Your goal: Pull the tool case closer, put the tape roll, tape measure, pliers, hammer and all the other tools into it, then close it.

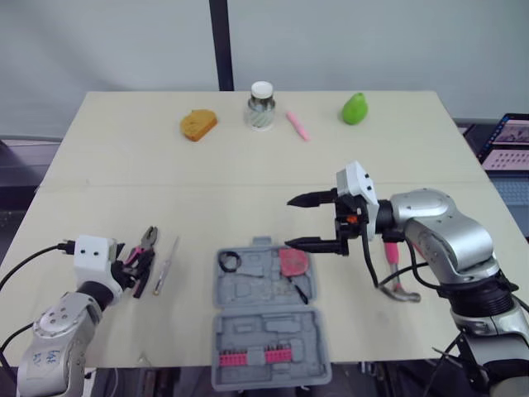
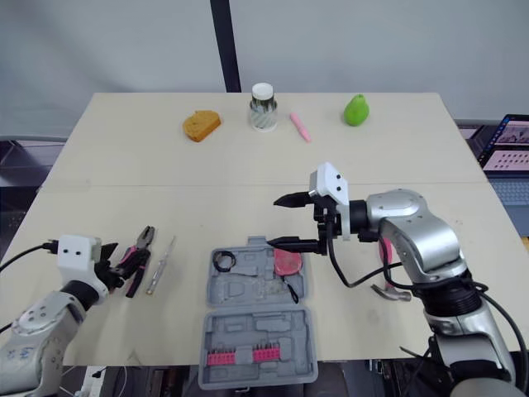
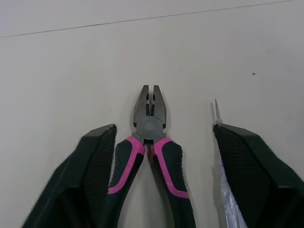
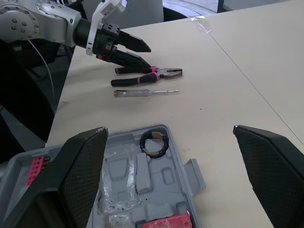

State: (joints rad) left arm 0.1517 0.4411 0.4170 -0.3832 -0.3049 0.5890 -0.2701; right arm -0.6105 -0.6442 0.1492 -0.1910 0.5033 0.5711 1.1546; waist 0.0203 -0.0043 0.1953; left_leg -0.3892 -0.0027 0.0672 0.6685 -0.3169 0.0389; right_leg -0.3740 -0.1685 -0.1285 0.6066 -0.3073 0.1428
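The grey tool case [image 1: 266, 331] lies open near the table's front edge. In its far half sit a black tape roll [image 1: 229, 260] and a red tape measure [image 1: 293, 262]. Pink-handled pliers [image 3: 151, 124] lie on the table to the left of the case, and a clear screwdriver [image 1: 166, 265] lies beside them. My left gripper [image 3: 164, 128] is open and low, with the pliers' handles between its fingers. My right gripper [image 1: 314, 222] hangs open above the case's far right corner, holding nothing. The pink-handled hammer [image 1: 392, 263] lies under my right forearm.
Along the table's far side stand an orange-brown slice of bread, a white-capped jar [image 1: 261, 106], a pink pen [image 1: 297, 126] and a green pear [image 1: 355, 108]. A row of pink bits [image 1: 254, 357] sits in the case's near half. A laptop [image 1: 508, 142] is off the table at the right.
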